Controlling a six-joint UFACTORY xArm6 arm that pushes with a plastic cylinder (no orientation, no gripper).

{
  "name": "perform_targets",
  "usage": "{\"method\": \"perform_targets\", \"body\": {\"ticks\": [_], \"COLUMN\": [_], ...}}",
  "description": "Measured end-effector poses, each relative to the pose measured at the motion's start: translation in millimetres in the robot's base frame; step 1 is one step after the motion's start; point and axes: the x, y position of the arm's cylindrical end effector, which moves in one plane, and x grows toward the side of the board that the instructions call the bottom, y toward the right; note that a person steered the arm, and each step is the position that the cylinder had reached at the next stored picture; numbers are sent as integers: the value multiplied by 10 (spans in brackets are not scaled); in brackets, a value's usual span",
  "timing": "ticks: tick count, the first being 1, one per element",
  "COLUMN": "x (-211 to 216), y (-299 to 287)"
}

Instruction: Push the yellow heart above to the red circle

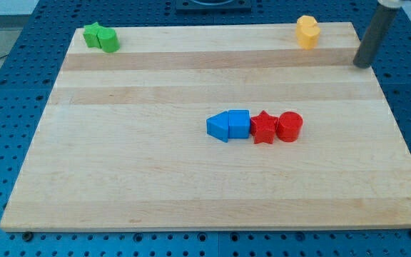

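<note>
The yellow heart (pixel 307 31) sits near the top right corner of the wooden board (pixel 155 171). The red circle (pixel 290 126) lies right of the board's middle, at the right end of a row of blocks. My tip (pixel 363 65) is at the board's right edge, to the right of and a little below the yellow heart, apart from it and well above the red circle.
A red star (pixel 264 128) touches the red circle's left side. Two blue blocks (pixel 228 126) continue the row to the left. Two green blocks (pixel 100 37) sit at the top left corner. A blue perforated table surrounds the board.
</note>
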Motion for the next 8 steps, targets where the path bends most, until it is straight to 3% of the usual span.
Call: {"method": "perform_targets", "body": {"ticks": [4, 6, 8], "x": [-551, -620, -1087], "y": [-741, -738, -457]}}
